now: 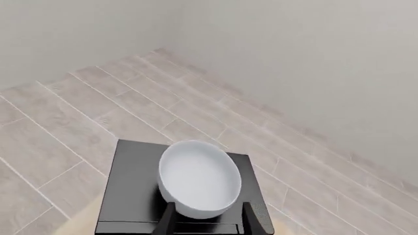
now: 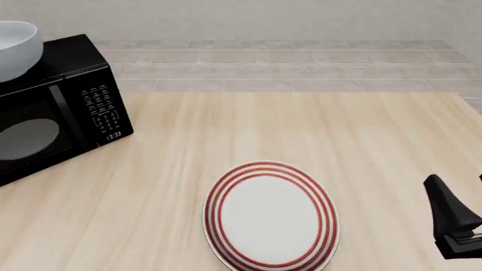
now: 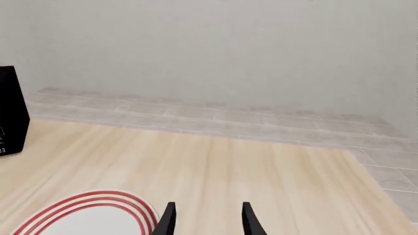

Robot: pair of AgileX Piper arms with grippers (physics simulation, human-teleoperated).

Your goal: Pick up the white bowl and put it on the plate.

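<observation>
White bowl [image 1: 199, 178] sits beyond the left gripper's [image 1: 207, 218] parted fingers over the microwave [image 2: 56, 104] reading 13:33.

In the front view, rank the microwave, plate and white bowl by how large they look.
1. microwave, cut off at the edge
2. plate, close to the microwave in area
3. white bowl, only partly in frame

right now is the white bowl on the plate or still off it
Off it. The white bowl sits on top of the black microwave at the table's far left, while the red-ringed plate lies bare near the front edge.
</observation>
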